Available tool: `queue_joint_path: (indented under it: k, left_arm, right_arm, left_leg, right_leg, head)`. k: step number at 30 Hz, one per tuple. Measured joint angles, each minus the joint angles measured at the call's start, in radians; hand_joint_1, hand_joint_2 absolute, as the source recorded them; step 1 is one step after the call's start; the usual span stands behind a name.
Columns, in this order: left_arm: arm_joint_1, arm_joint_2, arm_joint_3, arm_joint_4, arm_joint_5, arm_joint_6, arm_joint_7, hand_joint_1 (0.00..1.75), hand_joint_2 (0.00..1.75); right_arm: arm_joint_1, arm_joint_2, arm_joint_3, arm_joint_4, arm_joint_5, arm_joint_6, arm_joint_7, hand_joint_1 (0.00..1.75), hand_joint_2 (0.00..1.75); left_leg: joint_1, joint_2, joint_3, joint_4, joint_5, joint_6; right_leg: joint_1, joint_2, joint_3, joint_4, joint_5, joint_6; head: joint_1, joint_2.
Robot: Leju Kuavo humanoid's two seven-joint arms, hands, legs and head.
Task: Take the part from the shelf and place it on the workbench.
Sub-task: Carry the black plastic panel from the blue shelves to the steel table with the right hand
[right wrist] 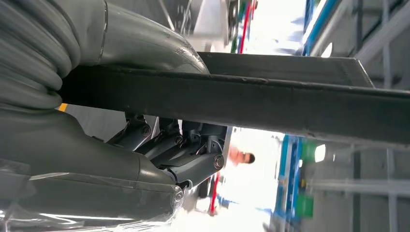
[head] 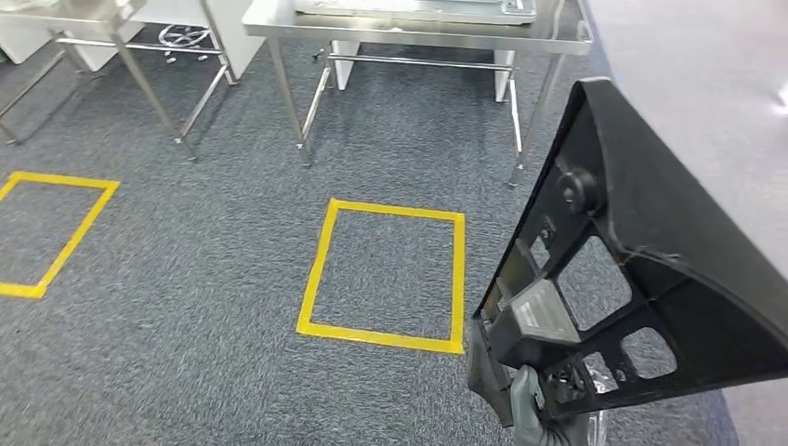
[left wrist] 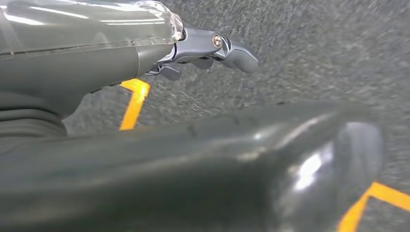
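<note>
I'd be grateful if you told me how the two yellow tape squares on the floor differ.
The middle square is seen whole, all four sides closed; the left square is cut off by the picture's edge. The middle square lies in front of the steel table and close beside the black part held by the right hand; the left square lies far from both. Both are yellow tape on grey carpet.

My head view looks forward and down from high up at grey carpet (head: pixel 214 279), a yellow taped square (head: pixel 386 276) and steel table legs beyond. My left wrist view sits close behind the left hand (left wrist: pixel 208 50), facing the same carpet and yellow tape. My right wrist view, turned sideways, looks closely past the right hand (right wrist: pixel 169 145) along the black part (right wrist: pixel 270 104).
</note>
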Motion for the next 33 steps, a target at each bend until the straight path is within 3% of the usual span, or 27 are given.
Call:
queue_joint_path:
  k: [1,3,4,6,7,8,10,11,12,13,14,16,18,21,23,24,25,27,28,29,30,32,33]
  left_arm:
    - [0.001,0.003,0.01,0.012,-0.005,0.004,0.005,0.0,0.0]
    - [0.0,0.009,0.027,0.032,-0.01,0.007,0.012,0.0,0.0]
    - [-0.002,0.012,0.036,0.039,-0.011,0.007,0.014,0.0,0.0]
    - [-0.005,0.013,0.049,0.051,-0.012,0.006,0.019,0.0,0.0]
    - [-0.007,0.013,0.054,0.055,-0.012,0.005,0.022,0.0,0.0]
    - [-0.008,0.013,0.058,0.059,-0.012,0.004,0.025,0.0,0.0]
    - [-0.007,0.012,0.066,0.065,-0.012,-0.002,0.028,0.0,0.0]
    - [-0.005,0.012,0.071,0.069,-0.012,-0.006,0.029,0.0,0.0]
    - [-0.002,0.012,0.076,0.072,-0.011,-0.009,0.029,0.0,0.0]
    - [0.0,0.012,0.08,0.075,-0.011,-0.01,0.029,0.0,0.0]
    - [0.001,0.012,0.084,0.077,-0.011,-0.01,0.029,0.0,0.0]
    - [0.0,0.011,0.092,0.081,-0.014,-0.008,0.029,0.0,0.0]
    - [-0.001,0.01,0.098,0.083,-0.016,-0.005,0.029,0.0,0.0]
    - [-0.005,0.01,0.103,0.085,-0.016,-0.004,0.029,0.0,0.0]
    - [-0.009,0.009,0.105,0.086,-0.016,-0.004,0.028,0.0,0.0]
    - [-0.011,0.009,0.107,0.086,-0.017,-0.004,0.028,0.0,0.0]
    - [-0.01,0.009,0.109,0.087,-0.018,-0.005,0.028,0.0,0.0]
    - [-0.008,0.009,0.116,0.088,-0.019,-0.005,0.029,0.0,0.0]
    - [-0.004,0.009,0.12,0.089,-0.019,-0.005,0.029,0.0,0.0]
    - [0.001,0.008,0.123,0.09,-0.019,-0.006,0.029,0.0,0.0]
    - [0.006,0.008,0.125,0.092,-0.02,-0.006,0.029,0.0,0.0]
    - [0.013,0.008,0.13,0.095,-0.024,-0.007,0.03,0.0,0.0]
    - [0.014,0.008,0.132,0.096,-0.026,-0.007,0.031,0.0,0.0]
  right_arm:
    - [0.003,-0.001,0.0,-0.009,0.002,-0.009,0.0,1.75,1.75]
    - [0.007,-0.004,0.0,-0.025,0.006,-0.022,0.0,1.75,1.75]
    - [0.009,-0.005,0.0,-0.033,0.008,-0.026,-0.001,1.75,1.75]
    - [0.015,-0.008,0.0,-0.045,0.011,-0.032,-0.001,1.75,1.75]
    - [0.017,-0.01,0.0,-0.051,0.012,-0.034,-0.001,1.75,1.75]
    - [0.018,-0.011,0.0,-0.055,0.013,-0.036,-0.001,1.75,1.75]
    - [0.017,-0.012,0.001,-0.059,0.019,-0.047,-0.002,1.75,1.75]
    - [0.016,-0.012,0.001,-0.06,0.027,-0.057,0.0,1.75,1.75]
    - [0.016,-0.012,0.001,-0.06,0.038,-0.071,0.004,1.75,1.75]
    - [0.018,-0.012,0.001,-0.06,0.049,-0.087,0.01,1.75,1.75]
    - [0.02,-0.012,0.001,-0.06,0.059,-0.103,0.016,1.75,1.75]
    - [0.022,-0.01,0.001,-0.062,0.072,-0.132,0.024,1.75,1.75]
    - [0.022,-0.008,0.0,-0.066,0.079,-0.149,0.026,1.75,1.75]
    - [0.025,-0.005,0.0,-0.072,0.083,-0.156,0.027,1.75,1.75]
    - [0.03,-0.002,0.0,-0.076,0.083,-0.164,0.032,1.75,1.75]
    - [0.031,0.001,0.0,-0.079,0.083,-0.171,0.037,1.75,1.75]
    - [0.031,0.004,0.0,-0.081,0.083,-0.179,0.046,1.75,1.75]
    - [0.032,0.007,0.0,-0.082,0.083,-0.192,0.065,1.75,1.75]
    - [0.035,0.007,0.0,-0.082,0.083,-0.196,0.073,1.75,1.75]
    - [0.037,0.007,0.0,-0.082,0.083,-0.199,0.078,1.75,1.75]
    - [0.039,0.007,0.0,-0.082,0.083,-0.202,0.082,1.75,1.75]
    - [0.04,0.007,-0.001,-0.081,0.081,-0.205,0.09,1.75,1.75]
    - [0.04,0.006,-0.002,-0.08,0.079,-0.206,0.095,1.75,1.75]
  left_leg:
    - [0.002,-0.016,0.03,-0.074,0.042,0.002]
    - [0.002,-0.055,0.078,-0.185,0.083,0.01]
    - [0.001,-0.067,0.087,-0.206,0.086,0.016]
    - [-0.002,-0.052,0.092,-0.21,0.084,0.03]
    - [-0.002,-0.041,0.095,-0.214,0.086,0.037]
    - [-0.001,-0.029,0.098,-0.219,0.088,0.044]
    - [0.0,-0.007,0.101,-0.225,0.086,0.054]
    - [0.0,0.001,0.102,-0.225,0.08,0.056]
    - [0.0,0.01,0.103,-0.225,0.072,0.056]
    - [0.0,0.017,0.107,-0.225,0.064,0.055]
    - [0.0,0.025,0.113,-0.225,0.057,0.054]
    - [0.0,0.037,0.134,-0.226,0.045,0.049]
    - [-0.002,0.045,0.155,-0.227,0.032,0.038]
    - [-0.002,0.054,0.176,-0.24,0.016,0.016]
    - [0.0,0.048,0.197,-0.237,0.007,0.006]
    - [0.0,0.039,0.19,-0.205,-0.003,0.003]
    - [0.002,0.026,0.159,-0.148,-0.017,0.002]
    - [0.001,0.011,0.048,0.002,-0.046,0.001]
    - [0.001,0.008,-0.007,0.053,-0.04,0.0]
    - [0.001,0.007,-0.046,0.066,-0.008,0.002]
    - [0.0,0.007,-0.068,0.037,0.049,0.005]
    - [-0.004,0.003,-0.07,-0.072,0.174,0.018]
    - [-0.009,0.001,-0.063,-0.107,0.207,0.026]
  right_leg:
    - [-0.001,0.014,0.001,0.004,-0.003,0.003]
    - [0.0,0.036,-0.003,0.016,-0.01,0.013]
    - [-0.001,0.046,-0.007,0.02,-0.013,0.019]
    - [-0.004,0.063,-0.011,0.02,-0.013,0.032]
    - [-0.004,0.055,-0.013,0.024,-0.015,0.037]
    - [-0.003,0.031,-0.02,0.041,-0.027,0.042]
    - [-0.003,-0.035,-0.065,0.134,-0.08,0.051]
    - [-0.004,-0.056,-0.101,0.202,-0.111,0.055]
    - [-0.007,-0.064,-0.134,0.264,-0.131,0.059]
    - [-0.009,-0.067,-0.155,0.3,-0.133,0.062]
    - [-0.012,-0.069,-0.156,0.299,-0.114,0.064]
    - [-0.014,-0.077,-0.099,0.185,-0.04,0.06]
    - [-0.007,-0.092,-0.033,0.061,-0.009,0.048]
    - [0.003,-0.092,-0.01,0.023,-0.038,0.025]
    - [-0.002,-0.084,0.022,0.004,-0.044,0.012]
    - [-0.005,-0.081,0.046,-0.009,-0.048,0.006]
    - [-0.007,-0.08,0.07,-0.019,-0.054,0.002]
    - [-0.004,-0.074,0.104,-0.026,-0.078,-0.005]
    - [-0.003,-0.068,0.121,-0.028,-0.093,-0.007]
    - [-0.002,-0.061,0.141,-0.029,-0.11,-0.007]
    - [0.0,-0.053,0.165,-0.031,-0.128,-0.006]
    - [0.001,-0.043,0.214,-0.039,-0.167,-0.002]
    - [0.001,-0.039,0.233,-0.043,-0.182,0.004]
  head:
    - [0.0,0.0]
    - [0.0,0.0]
    - [0.0,0.0]
    - [0.0,0.0]
    - [0.001,0.0]
    - [0.002,0.0]
    - [0.006,0.0]
    - [0.007,0.0]
    - [0.007,0.0]
    - [0.007,0.0]
    - [0.007,0.0]
    - [0.007,0.0]
    - [0.007,0.0]
    - [0.006,0.0]
    - [0.004,0.0]
    - [-0.001,0.0]
    - [-0.006,0.0]
    - [-0.015,0.0]
    - [-0.015,0.0]
    - [-0.016,0.0]
    - [-0.015,0.0]
    - [-0.014,0.0]
    - [-0.012,0.0]
